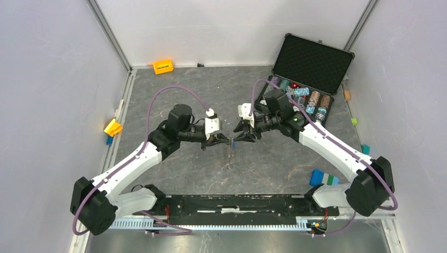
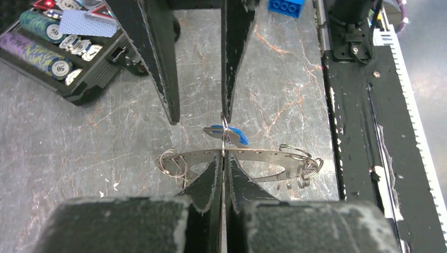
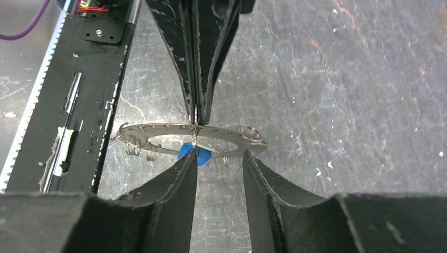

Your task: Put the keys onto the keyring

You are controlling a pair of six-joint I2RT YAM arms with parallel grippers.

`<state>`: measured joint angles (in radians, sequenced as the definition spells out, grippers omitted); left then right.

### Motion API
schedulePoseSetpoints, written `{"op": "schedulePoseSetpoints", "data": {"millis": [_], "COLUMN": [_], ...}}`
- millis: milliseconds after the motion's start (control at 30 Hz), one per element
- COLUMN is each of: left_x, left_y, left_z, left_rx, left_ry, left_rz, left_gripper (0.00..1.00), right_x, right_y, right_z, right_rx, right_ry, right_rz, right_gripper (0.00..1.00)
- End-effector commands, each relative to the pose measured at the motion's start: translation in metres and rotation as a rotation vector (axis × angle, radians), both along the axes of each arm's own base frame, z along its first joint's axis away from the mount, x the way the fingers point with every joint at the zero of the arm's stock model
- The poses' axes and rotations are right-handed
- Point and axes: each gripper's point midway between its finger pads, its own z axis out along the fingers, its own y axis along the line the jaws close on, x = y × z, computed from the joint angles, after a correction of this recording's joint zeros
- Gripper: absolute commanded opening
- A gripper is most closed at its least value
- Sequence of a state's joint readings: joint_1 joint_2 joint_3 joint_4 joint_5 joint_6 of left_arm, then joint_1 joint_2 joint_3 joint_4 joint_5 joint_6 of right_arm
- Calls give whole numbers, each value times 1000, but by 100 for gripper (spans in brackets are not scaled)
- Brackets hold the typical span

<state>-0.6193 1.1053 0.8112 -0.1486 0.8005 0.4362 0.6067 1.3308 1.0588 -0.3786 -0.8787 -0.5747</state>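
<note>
Over the middle of the table [image 1: 184, 89] the two arms met tip to tip. The left gripper [image 2: 224, 158] was pinched tight on the rim of the keyring [image 2: 258, 154], a flat grey band pierced with holes, and seemed to hold it clear of the surface. The right gripper [image 3: 219, 155] stood partly open with nothing between its jaws, and the blue-headed key [image 2: 234, 134] hung from a thin wire loop just beside one of its fingers. The step looked like letting go of a key once hung. Doing it well would mean drawing the right fingers straight back, clear of the blue head and its loop, while the left pinch stayed firm and level. The left wrist view showed the gap between the right fingers head-on, and small split rings [image 2: 171, 161] at both ends of the band. The right wrist view showed the left fingers shut on the band's far rim. From above, the key was a blue speck, but only there did the open poker-chip case [image 1: 311, 79] show whole, far right.
</note>
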Motion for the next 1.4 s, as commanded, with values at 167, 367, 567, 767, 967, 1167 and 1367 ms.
{"op": "schedulePoseSetpoints", "data": {"millis": [167, 367, 567, 767, 967, 1167, 1367], "left_x": [-16, -17, -15, -6, 5, 5, 3], "left_y": [-3, -3, -3, -5, -5, -5, -5], "left_z": [11, 15, 15, 17, 21, 24, 26], "left_rx": [-29, -37, -38, -44, -52, -60, -66], "left_ry": [-112, -111, -108, -89, -77, -69, -70], "left_rz": [-140, -135, -122, -70, -1, 10, 3], "left_gripper": [2, 2, 2, 2, 2, 2, 2], "right_x": [-24, -21, -26, -29, -25, -17, -9], "right_y": [1, 2, 3, 5, 9, 12, 12], "right_z": [42, 37, 40, 36, 29, 20, 14], "right_rx": [106, 91, 109, 119, 107, 86, 61], "right_ry": [-96, -89, -73, -47, -25, -5, -9], "right_rz": [147, 140, 161, 170, 144, 104, 67], "right_gripper": [43, 43, 42, 43, 44, 35, 27]}}
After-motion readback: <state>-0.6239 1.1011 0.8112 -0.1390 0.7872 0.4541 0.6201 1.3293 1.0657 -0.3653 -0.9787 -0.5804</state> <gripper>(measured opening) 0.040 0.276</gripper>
